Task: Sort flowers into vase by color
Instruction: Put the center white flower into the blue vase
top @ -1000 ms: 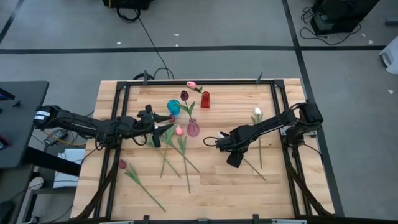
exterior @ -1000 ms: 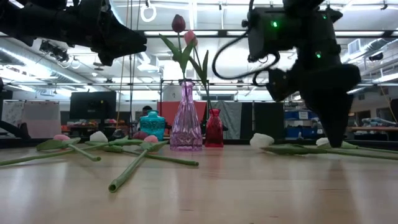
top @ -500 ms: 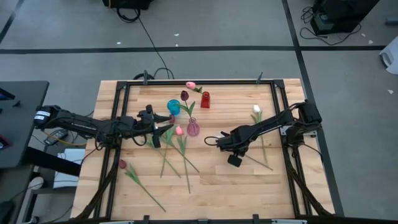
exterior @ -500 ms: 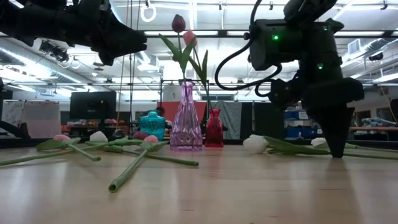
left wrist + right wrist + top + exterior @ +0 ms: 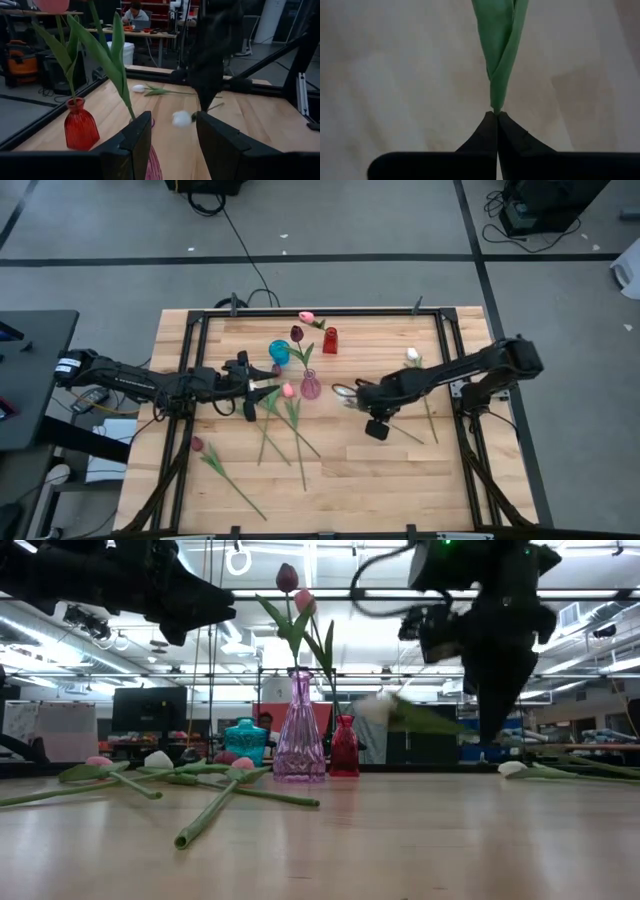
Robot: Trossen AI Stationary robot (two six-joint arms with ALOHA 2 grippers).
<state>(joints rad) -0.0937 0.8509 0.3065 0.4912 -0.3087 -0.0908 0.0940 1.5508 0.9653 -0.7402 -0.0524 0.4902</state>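
My right gripper [image 5: 377, 427] is shut on a white tulip [image 5: 375, 706], which hangs clear of the table. Its bud [image 5: 181, 118] points toward the table's left and its leaf [image 5: 425, 720] runs back to the fingers. My left gripper [image 5: 172, 145] hovers open beside the purple vase [image 5: 311, 387], which holds a dark red tulip [image 5: 287, 578]. The red vase [image 5: 330, 340] holds a pink tulip [image 5: 305, 602]. The teal vase [image 5: 279, 352] stands nearby. Another white tulip [image 5: 412, 356] lies flat at the right. Pink ones [image 5: 288, 390] and a dark red one [image 5: 197, 444] lie at the left. My right gripper pinches the white tulip at the base of its green leaf [image 5: 495, 106], only at the fingers' free ends. The fingers [image 5: 487, 130] point down from above and lie across the stem. The flower hangs roughly level, clear of the table, with the bud toward the left.
The three vases stand close together at the far middle of the table. Long stems [image 5: 295, 442] fan out over the near left part. A black frame rail [image 5: 450, 350] borders the tabletop. Bare wood [image 5: 360, 480] lies at the near middle.
My right gripper has shut on the white tulip's stem and gone up and a little toward the far edge. The tulip, which lay on the table, is now lifted clear, its bud swinging up at the left.
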